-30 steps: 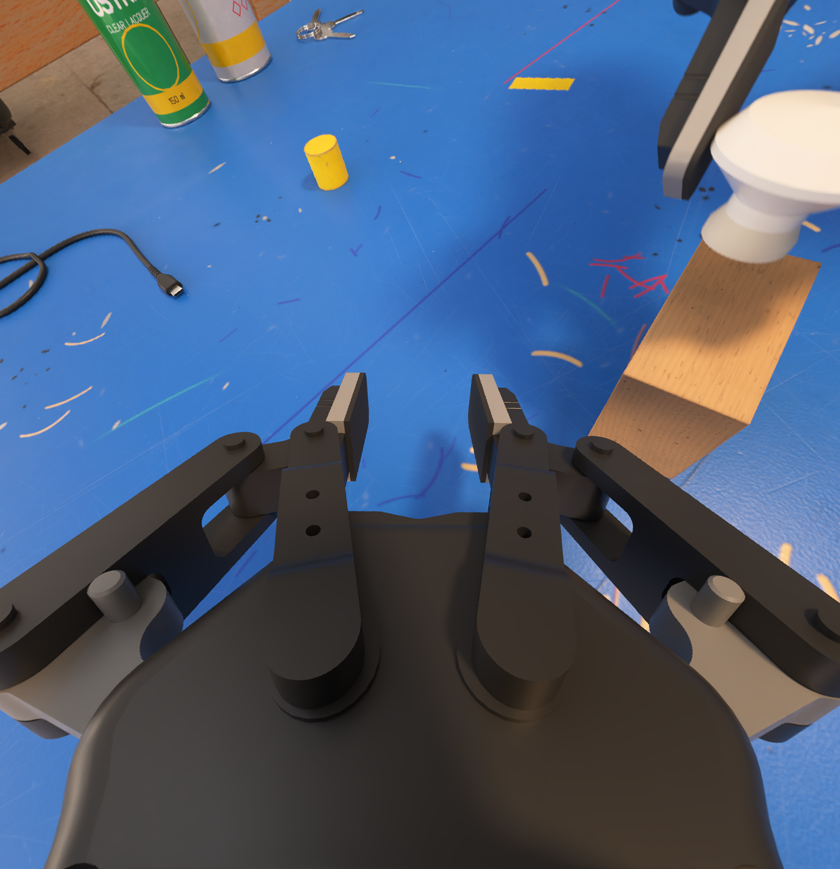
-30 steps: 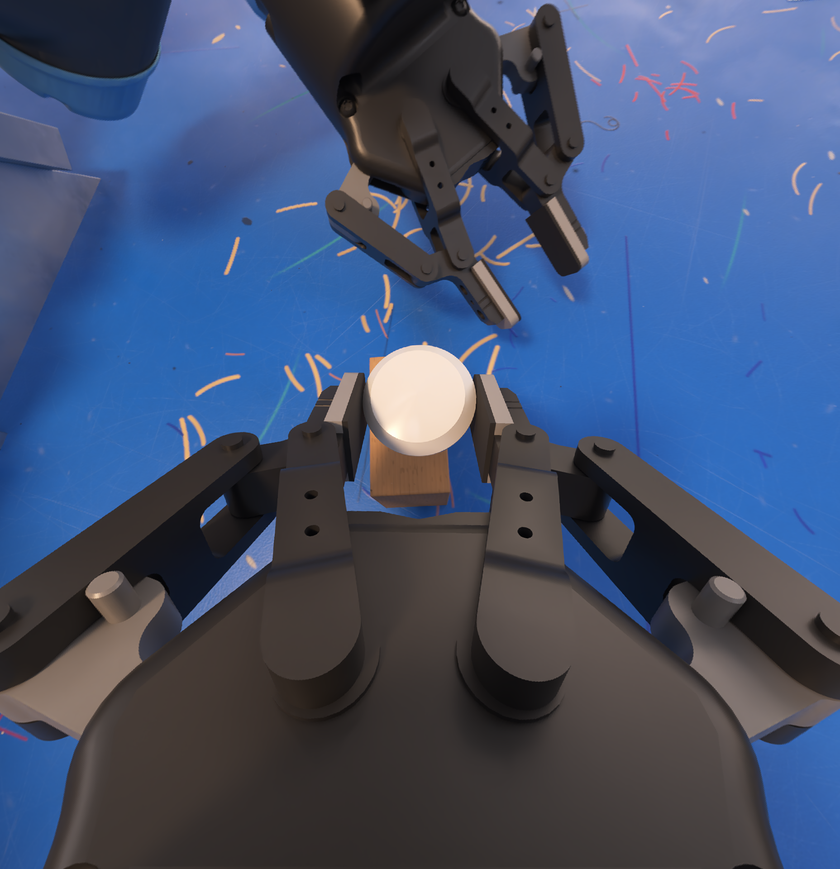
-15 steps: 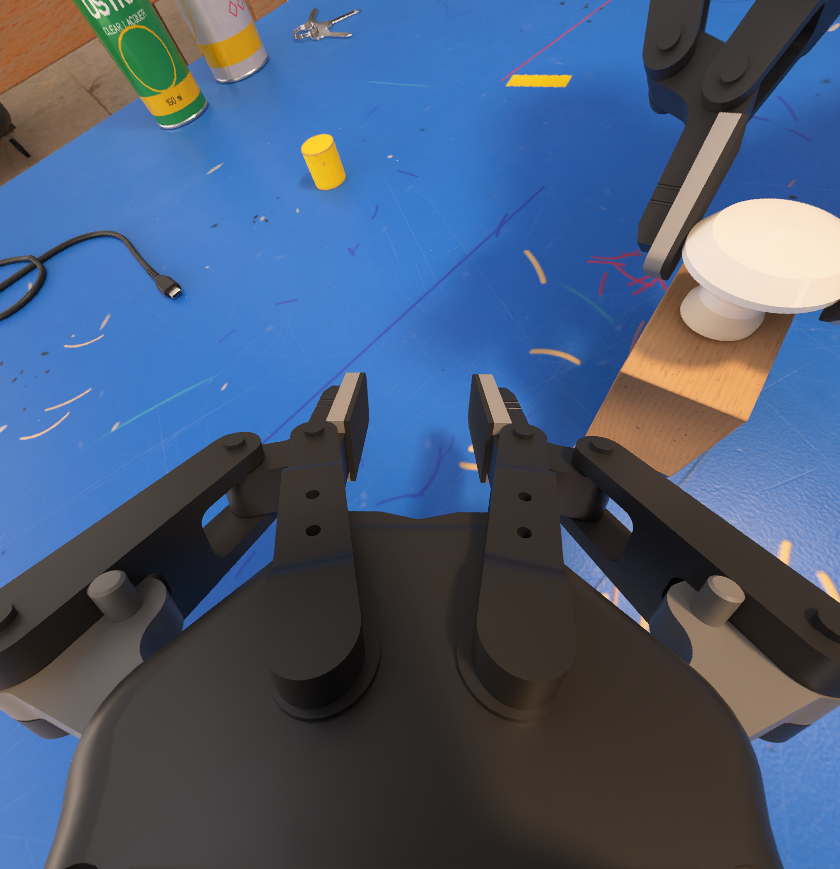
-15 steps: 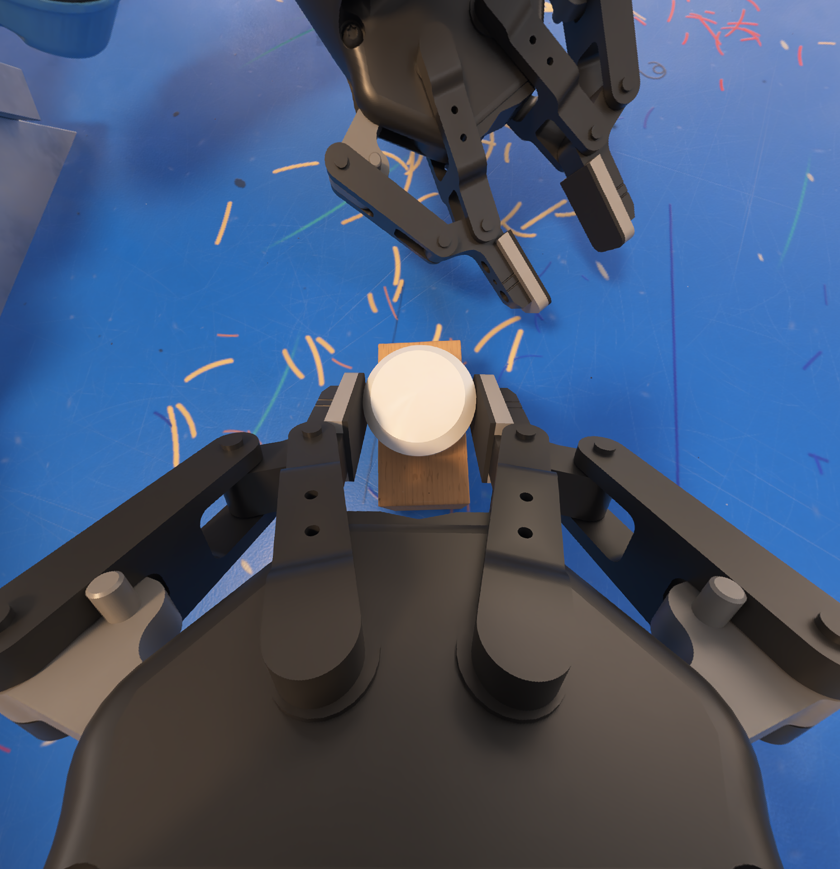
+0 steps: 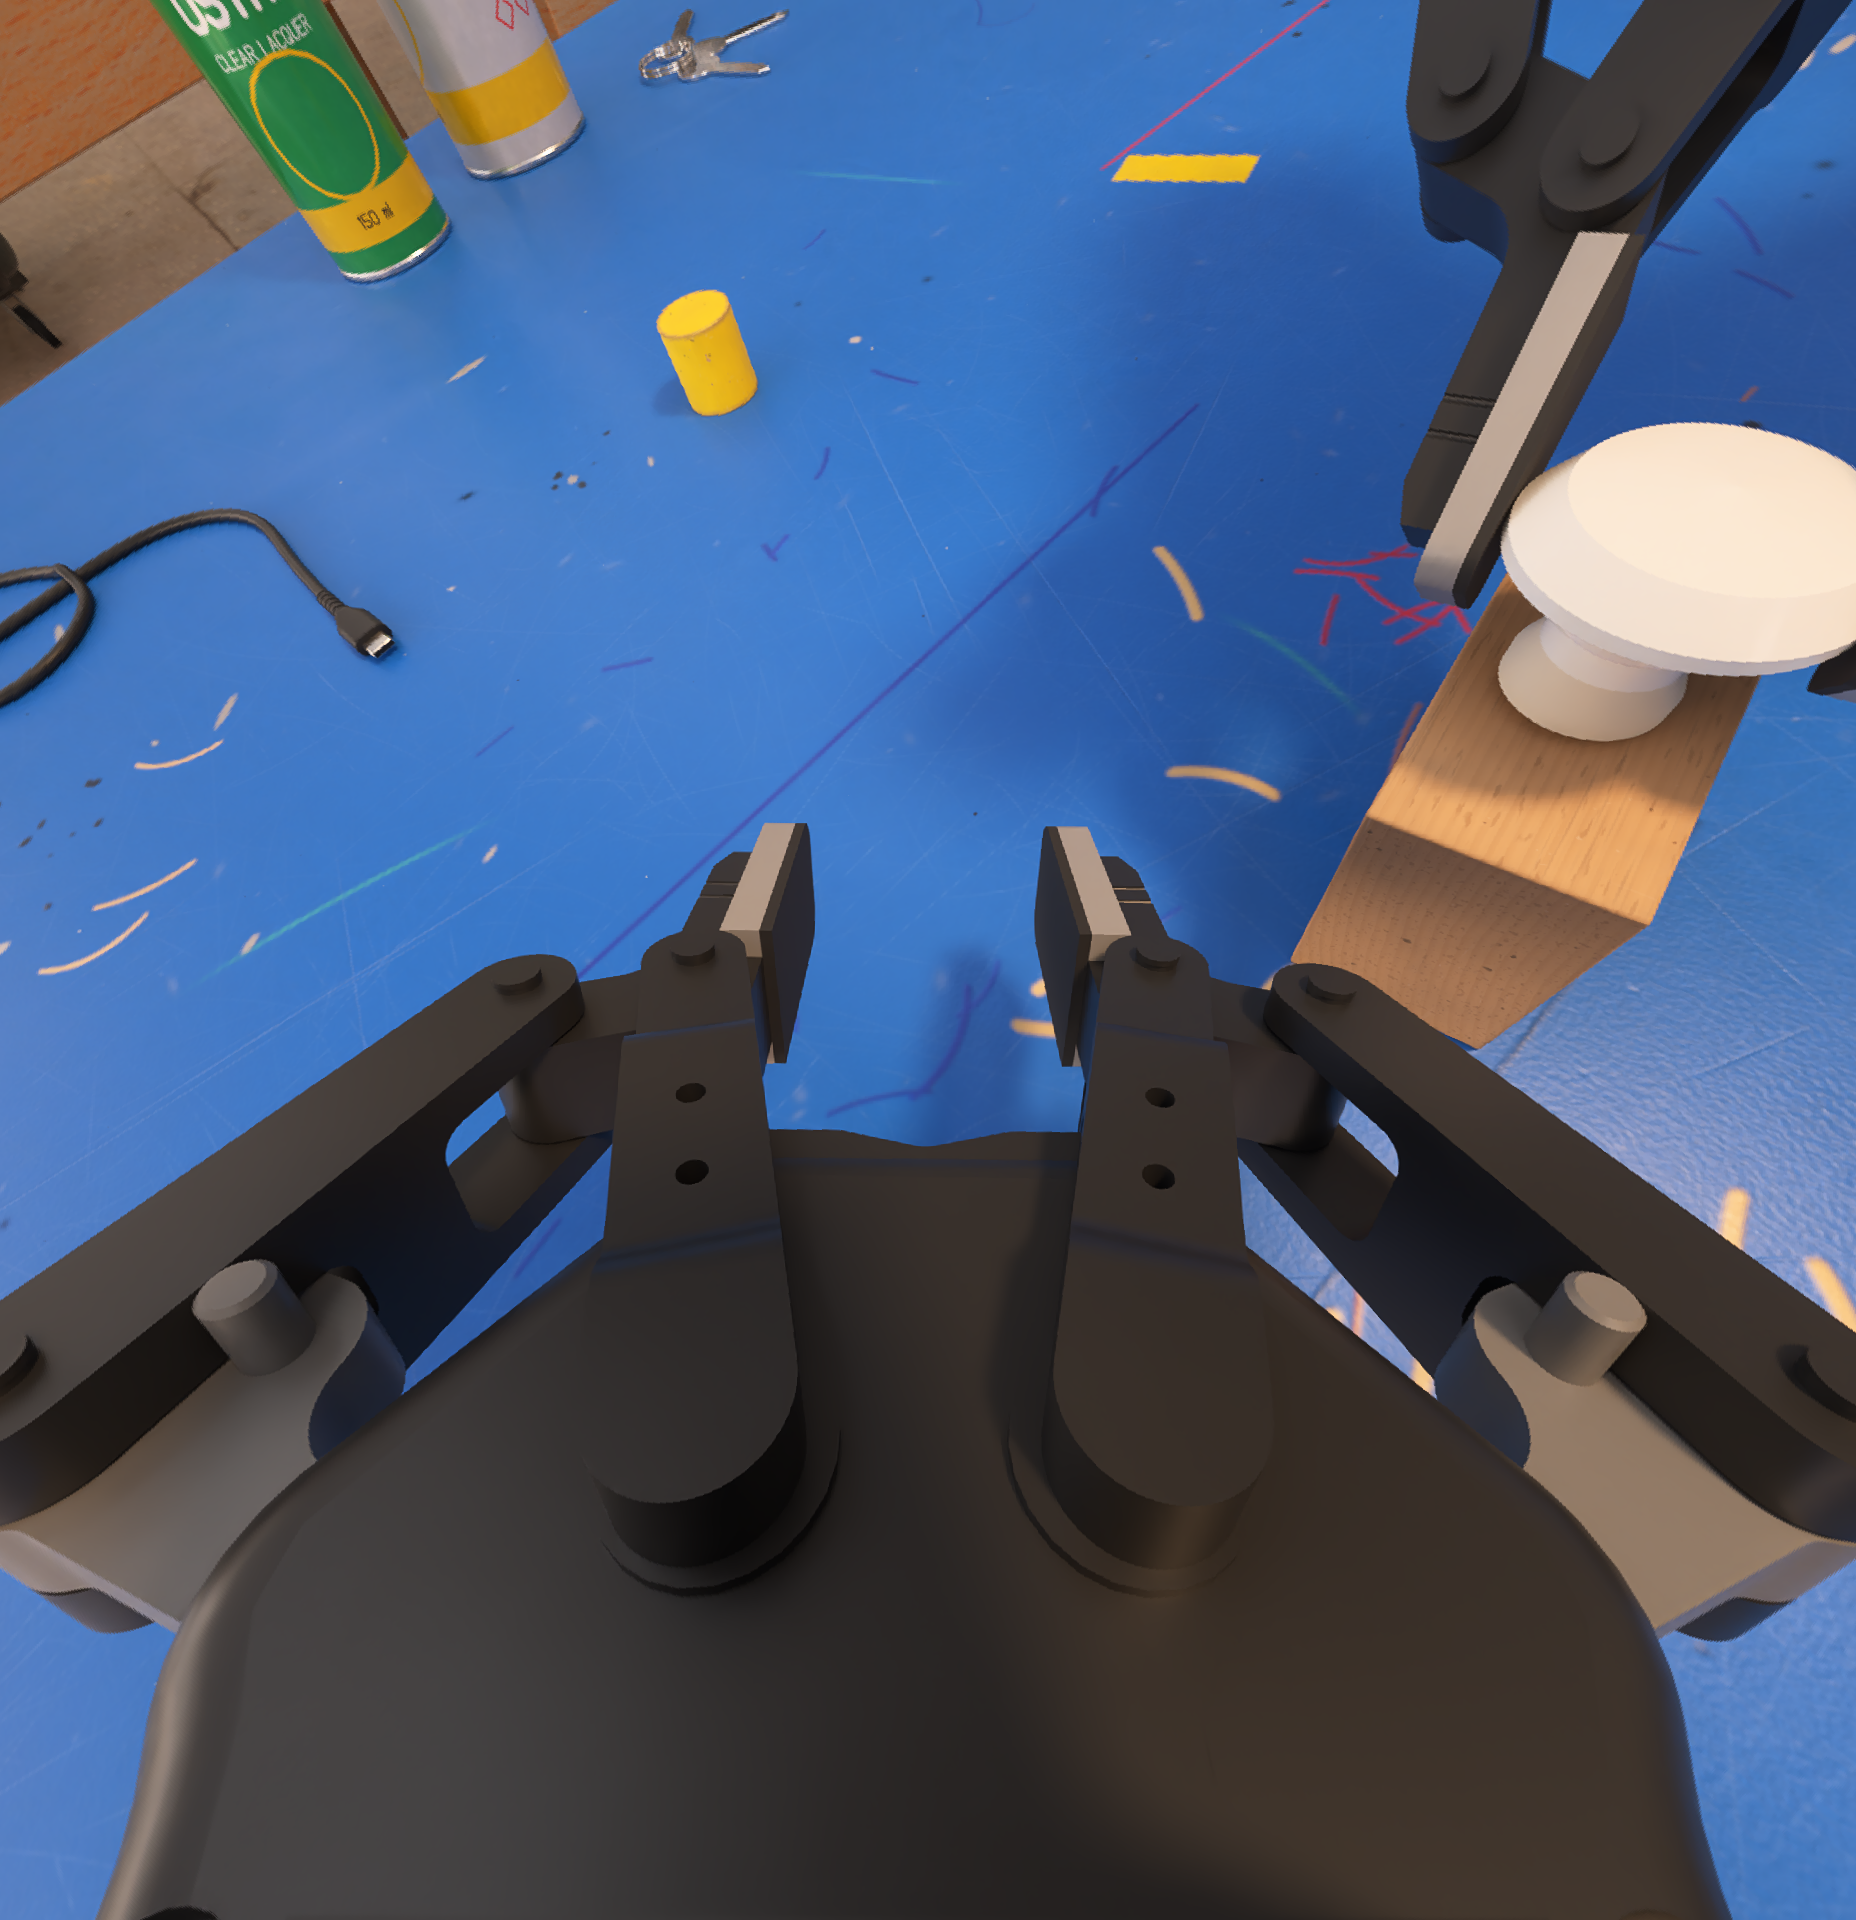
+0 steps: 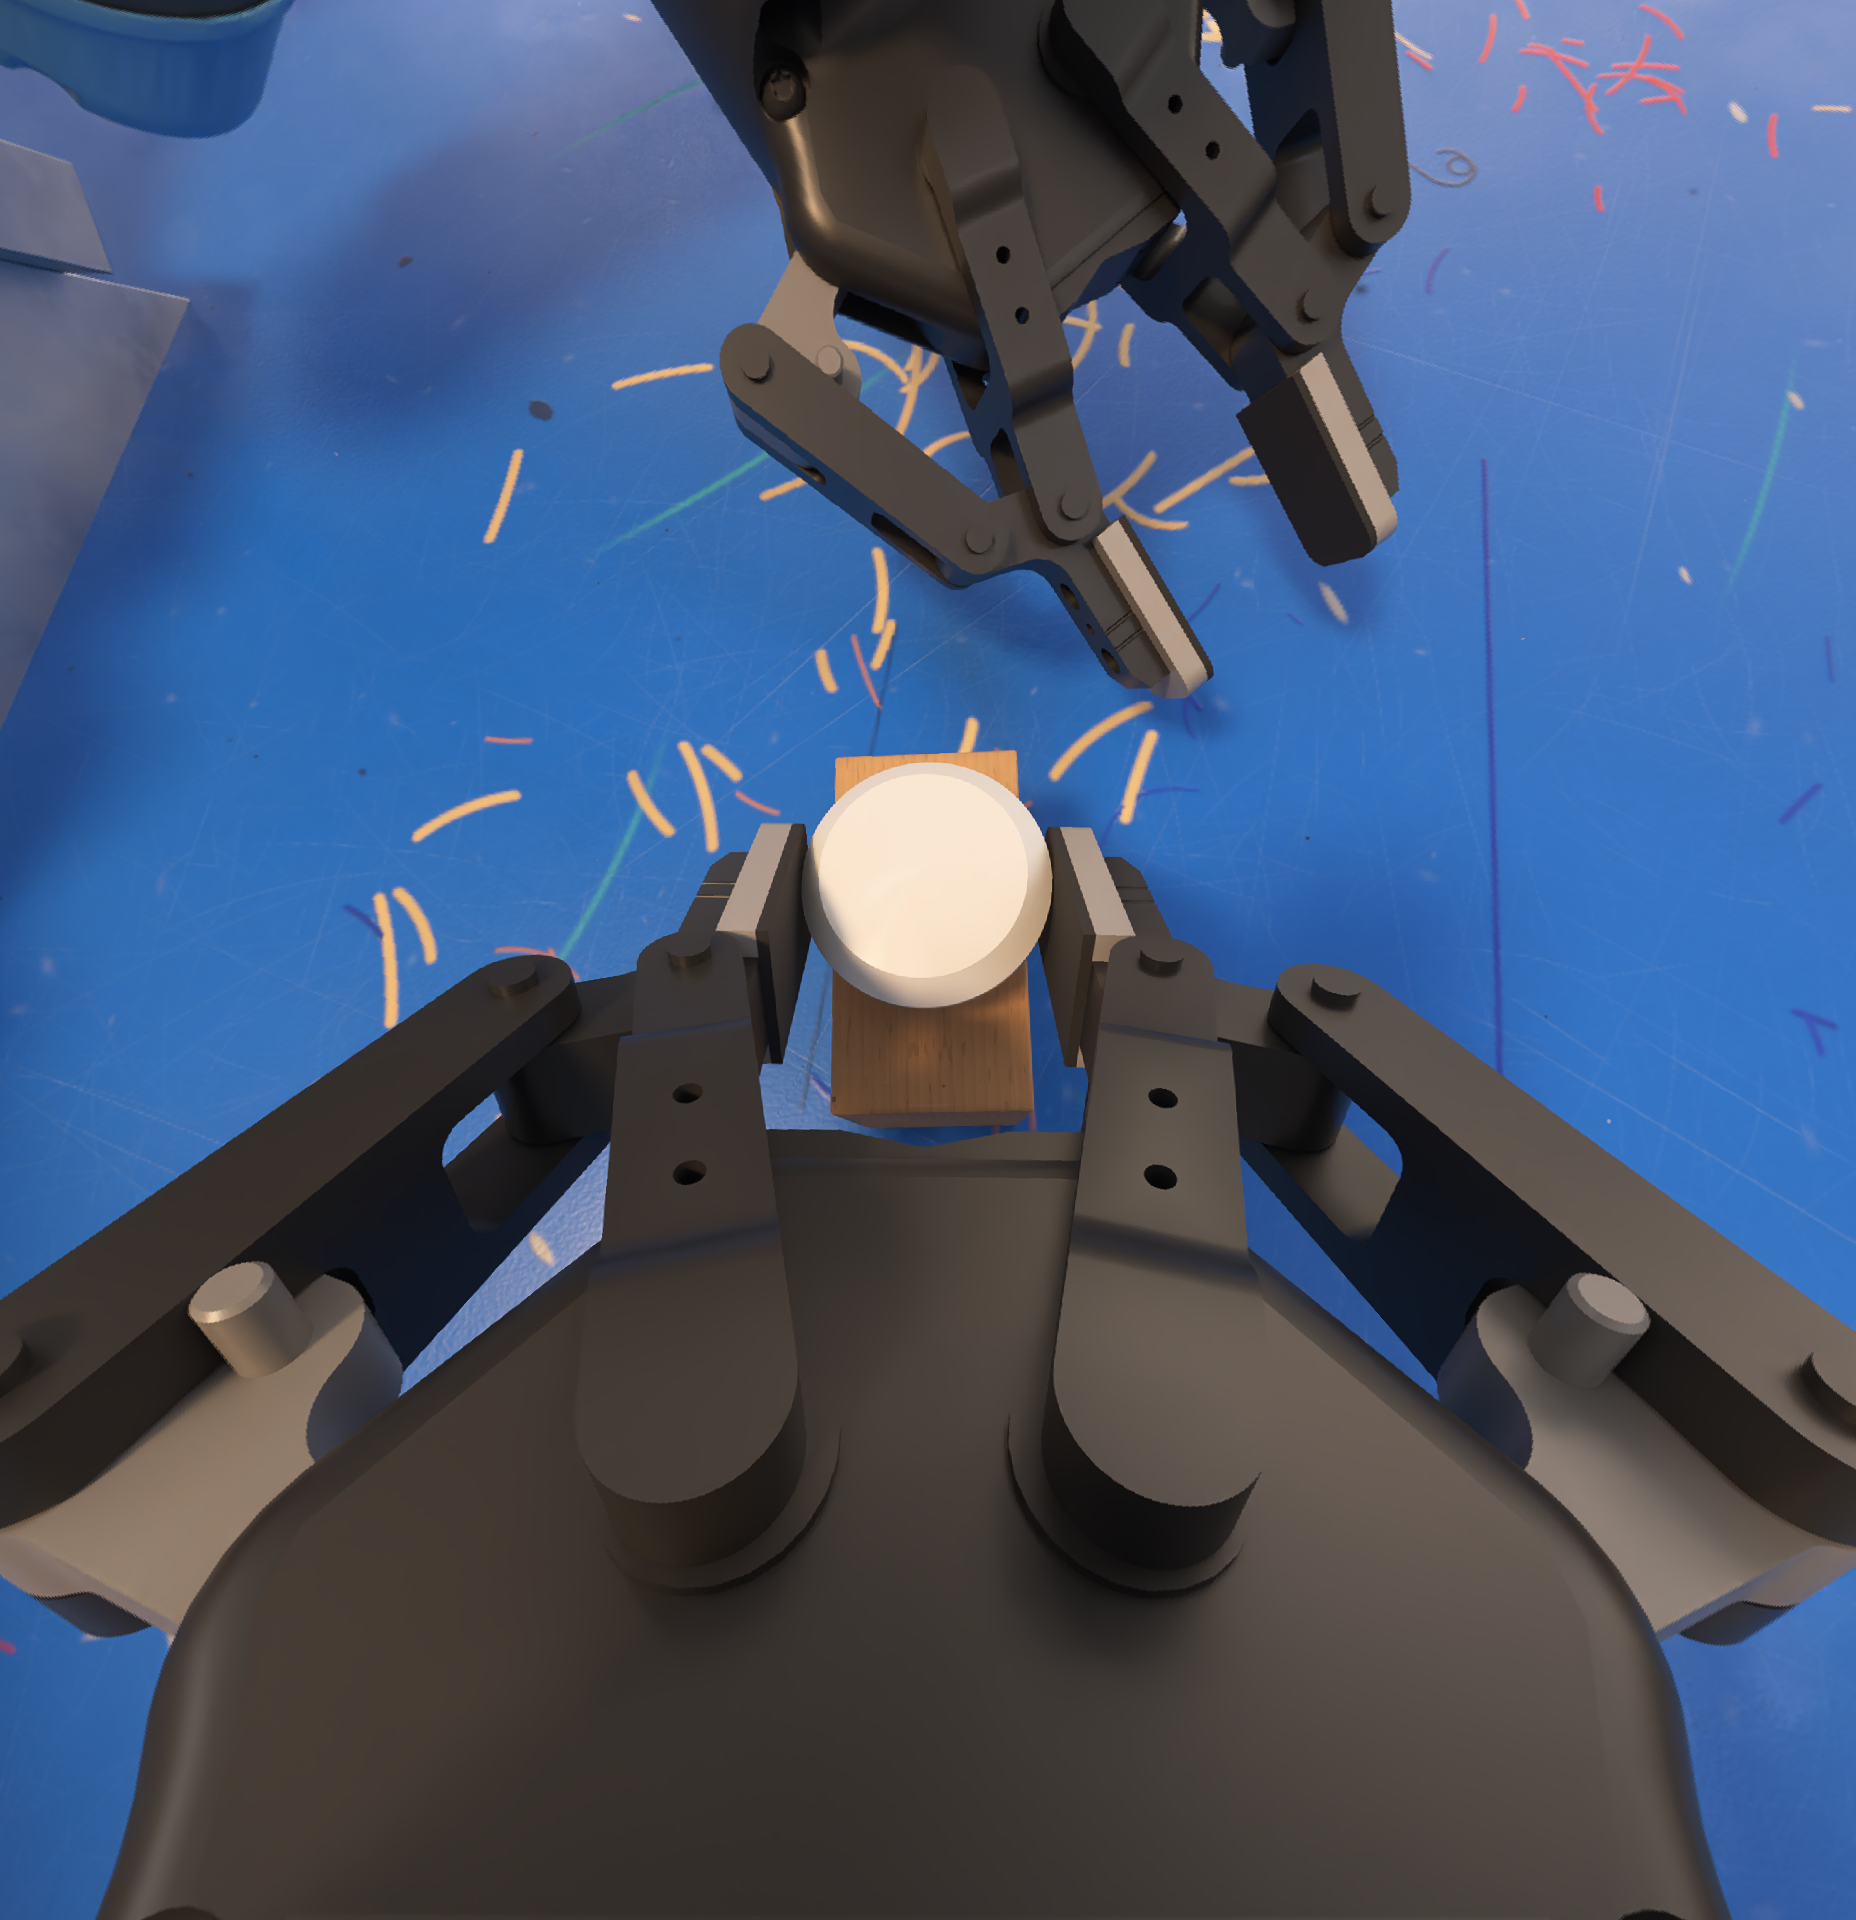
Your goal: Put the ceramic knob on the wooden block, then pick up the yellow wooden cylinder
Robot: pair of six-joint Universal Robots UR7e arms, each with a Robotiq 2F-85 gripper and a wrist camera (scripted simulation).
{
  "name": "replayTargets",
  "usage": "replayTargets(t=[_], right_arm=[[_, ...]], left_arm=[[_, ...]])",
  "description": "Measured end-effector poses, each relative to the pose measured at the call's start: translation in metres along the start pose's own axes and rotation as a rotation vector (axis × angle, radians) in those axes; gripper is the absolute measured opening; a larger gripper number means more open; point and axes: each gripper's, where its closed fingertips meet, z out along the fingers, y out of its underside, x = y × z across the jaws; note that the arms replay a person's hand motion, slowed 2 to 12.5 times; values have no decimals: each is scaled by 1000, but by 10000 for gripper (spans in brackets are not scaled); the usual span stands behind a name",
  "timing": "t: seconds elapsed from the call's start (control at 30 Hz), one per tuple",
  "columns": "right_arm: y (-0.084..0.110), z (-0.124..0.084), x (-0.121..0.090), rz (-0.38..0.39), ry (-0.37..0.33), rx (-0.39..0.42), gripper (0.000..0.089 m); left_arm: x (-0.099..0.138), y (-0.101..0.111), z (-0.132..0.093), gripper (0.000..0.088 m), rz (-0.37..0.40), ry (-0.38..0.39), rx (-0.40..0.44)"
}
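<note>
The white ceramic knob (image 5: 1693, 551) stands stem-down on the far end of the wooden block (image 5: 1506, 831), at the right of the left wrist view. My right gripper (image 6: 926, 883) is shut on the knob (image 6: 924, 883) from above, over the block (image 6: 929, 1060); one of its fingers (image 5: 1516, 416) touches the knob's rim. The yellow wooden cylinder (image 5: 706, 353) stands upright on the blue table, far ahead of my left gripper (image 5: 924, 883). The left gripper is open and empty, low over the table beside the block, and also shows in the right wrist view (image 6: 1251, 597).
A green spray can (image 5: 321, 135), a white and yellow can (image 5: 498, 83) and keys (image 5: 706, 47) stand near the table's far left edge. A black cable (image 5: 228, 540) lies at the left. A grey metal plate (image 6: 51, 416) lies left of the block.
The right gripper has lowered the knob from above the block until its stem rests on the block's top. The left gripper has barely moved and stays open.
</note>
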Motion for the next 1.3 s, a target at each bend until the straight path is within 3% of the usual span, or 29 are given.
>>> replayTargets(t=[0.33, 0.37, 0.4, 0.5, 0.63, 1.3], right_arm=[[0, 0, 0, -15, 9, -4, 418], [1, 0, 0, -16, 10, -8, 552], [2, 0, 0, -16, 11, -11, 625], [3, 1, 1, -14, 16, -17, 753], [4, 1, 1, -14, 24, -22, 850], [21, 12, 4, -22, 73, -108, 854]], left_arm=[[0, 0, 0, 390, -1, 2, 2], [0, 0, 0, 390, -2, 3, 2], [0, 0, 0, 390, -3, 3, 1], [0, 1, 0, 391, -4, 6, -2], [0, 1, -1, 391, -9, 9, -4], [0, 2, -1, 391, -17, 13, -3]])
